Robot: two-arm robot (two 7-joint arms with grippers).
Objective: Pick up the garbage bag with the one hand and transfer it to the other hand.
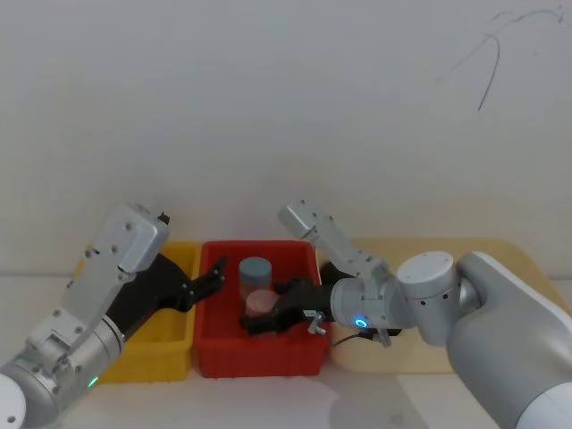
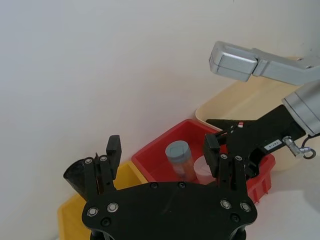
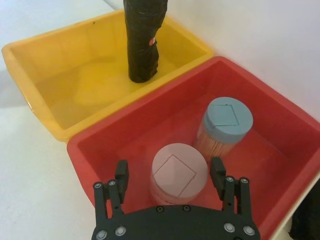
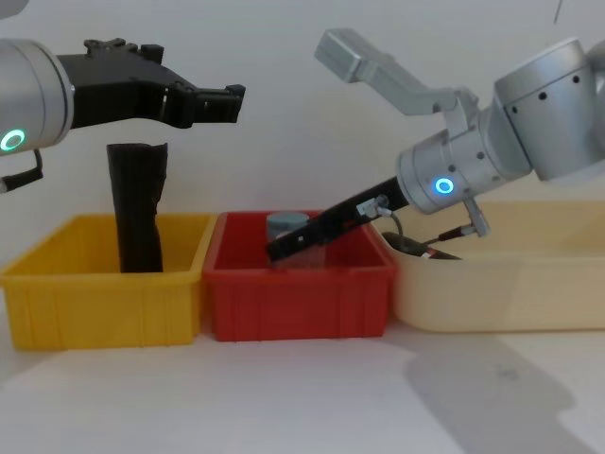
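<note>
I see a white tabletop (image 4: 284, 397) running up to a plain white wall (image 1: 268, 107), with three bins in a row on it: a yellow bin (image 4: 57, 293) on my left, a red bin (image 4: 293, 307) in the middle, a cream tray (image 4: 492, 293) on my right. The garbage bag (image 4: 135, 208) stands upright in the yellow bin, its lower end on the bin floor (the red-and-white label shows in the right wrist view) and nothing grips it. My left gripper (image 4: 222, 102), the green-lit one, hangs in the air above the near edge between the yellow and red bins, higher than the bag's top, fingers spread wide and holding nothing. My right gripper (image 4: 284, 246), blue-lit, slants down into the red bin, its fingers parted wide on either side of a pink-lidded jar (image 3: 179, 171) without touching it. A blue-lidded jar (image 3: 229, 118) stands just beside the pink one.
</note>
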